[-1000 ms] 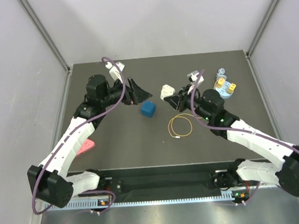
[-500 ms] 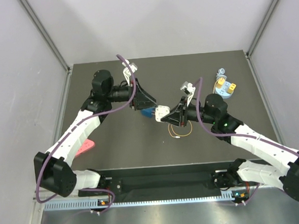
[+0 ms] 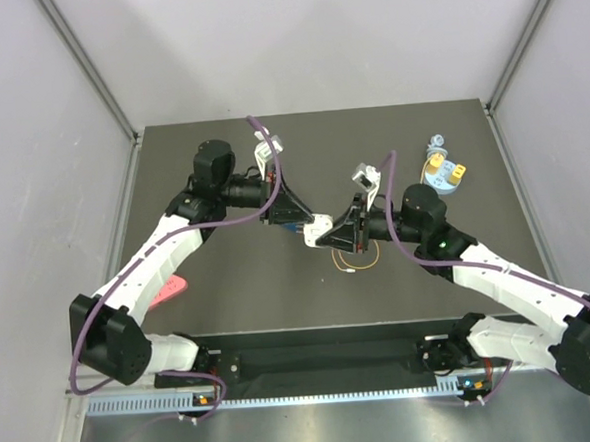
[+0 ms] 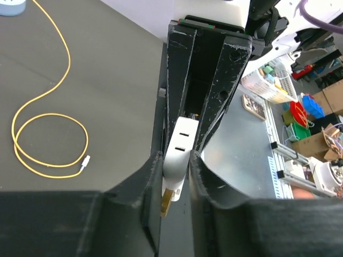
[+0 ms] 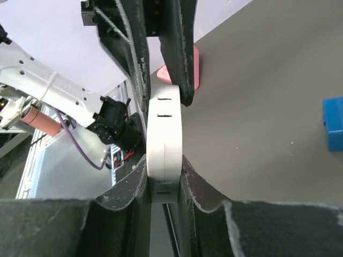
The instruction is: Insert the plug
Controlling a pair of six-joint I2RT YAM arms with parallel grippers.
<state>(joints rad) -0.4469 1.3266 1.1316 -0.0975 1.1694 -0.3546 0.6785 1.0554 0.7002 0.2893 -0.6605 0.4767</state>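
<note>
1. The left gripper (image 4: 176, 158) is seen pinched on one end of a white adapter (image 4: 180, 140). Both pads are pressed to its sides, and a brass prong (image 4: 167, 202) sticks out between them.
2. The adapter's other end is clamped by the right gripper (image 5: 163, 162), so the block is held from both ends above the middle of the table (image 3: 229, 285).
3. A coiled yellow cable (image 3: 355, 256) is laid on the table just near of the grippers.
4. A light-blue piece is found at the far right, well apart from both grippers.
</note>
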